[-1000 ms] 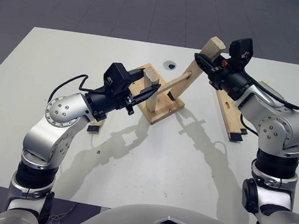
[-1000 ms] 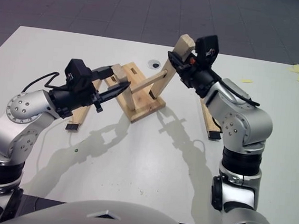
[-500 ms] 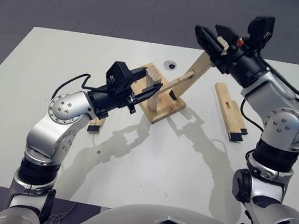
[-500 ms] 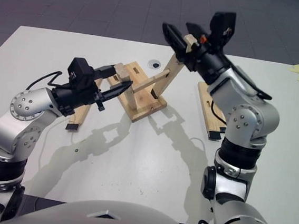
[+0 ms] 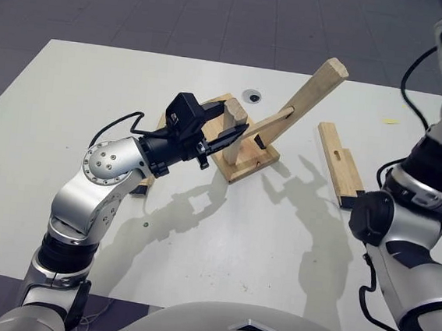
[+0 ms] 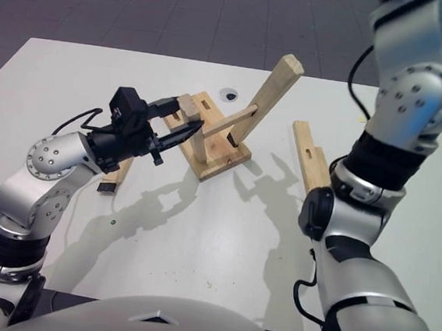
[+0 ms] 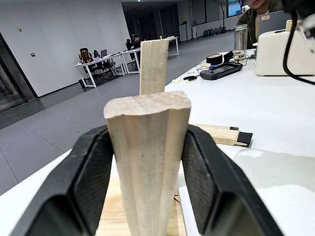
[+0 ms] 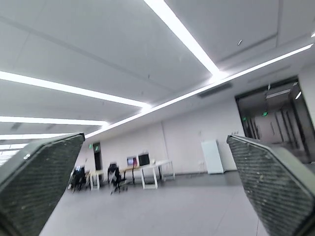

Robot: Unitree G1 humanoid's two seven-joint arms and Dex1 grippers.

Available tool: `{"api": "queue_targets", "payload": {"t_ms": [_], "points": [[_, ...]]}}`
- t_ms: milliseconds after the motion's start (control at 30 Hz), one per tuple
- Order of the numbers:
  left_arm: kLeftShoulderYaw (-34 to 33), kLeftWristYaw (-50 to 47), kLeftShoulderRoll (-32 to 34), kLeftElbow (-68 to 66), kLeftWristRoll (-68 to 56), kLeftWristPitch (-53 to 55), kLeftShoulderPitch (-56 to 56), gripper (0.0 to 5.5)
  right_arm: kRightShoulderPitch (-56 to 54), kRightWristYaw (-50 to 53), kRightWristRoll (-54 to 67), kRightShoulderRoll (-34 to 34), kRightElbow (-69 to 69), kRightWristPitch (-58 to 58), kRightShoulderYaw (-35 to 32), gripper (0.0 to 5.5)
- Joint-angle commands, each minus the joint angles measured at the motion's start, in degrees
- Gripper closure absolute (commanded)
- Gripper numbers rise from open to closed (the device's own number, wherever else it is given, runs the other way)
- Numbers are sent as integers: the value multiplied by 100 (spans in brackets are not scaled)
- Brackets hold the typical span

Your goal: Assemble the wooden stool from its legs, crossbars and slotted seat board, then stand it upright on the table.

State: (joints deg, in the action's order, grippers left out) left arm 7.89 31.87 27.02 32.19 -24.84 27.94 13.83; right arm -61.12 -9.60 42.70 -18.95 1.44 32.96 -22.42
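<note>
The stool is part-built in the upper middle of the left eye frame: the seat board [image 5: 246,165] lies flat on the table [image 5: 220,251], a short leg [image 5: 235,123] stands upright in it, and a tall leg [image 5: 313,90] leans away toward the upper right, joined to the short one by a crossbar [image 5: 270,123]. The left gripper [image 5: 230,135] is clenched on the short leg, its fingers [image 7: 86,189] pressed to both sides of the wood, which pins the frame to the board. The right gripper [image 8: 155,138] is released, its jaws spread wide with nothing between them, and it points up at the ceiling lights, well above the work. A loose leg [image 5: 341,171] lies flat at the right of the frame, well apart from the board, and a spare piece [image 5: 137,186] with a dark end lies at the left, partly under the left arm. I judge the step in hand to be setting the first pair of legs. The tall leg looks too slanted to be home in its slot, so the next move likely calls for the right arm to come down, push it upright while the left holds firm, then fetch the loose leg
</note>
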Motion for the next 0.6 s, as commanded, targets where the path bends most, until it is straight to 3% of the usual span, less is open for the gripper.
{"api": "queue_targets", "payload": {"t_ms": [33,67,133,200,367,600], "points": [[137,51,0,-3,-11,210,-110,348,645,305,273,322,19,633,135,10],[137,31,-8,12,-7,217,-125,348,1366,425,374,564,176,1066,369,10],[154,17,-28,1,-3,216,-134,348,3136,191,304,559,843,1750,1476,10],[158,15,-38,-6,-22,214,-150,348,3857,-35,277,420,1209,2068,1962,10],[122,-57,-85,102,-104,267,-295,348,3189,49,488,558,973,1766,1346,10],[188,-49,-159,70,-46,257,-310,348,3091,234,917,872,1259,1770,928,10]]}}
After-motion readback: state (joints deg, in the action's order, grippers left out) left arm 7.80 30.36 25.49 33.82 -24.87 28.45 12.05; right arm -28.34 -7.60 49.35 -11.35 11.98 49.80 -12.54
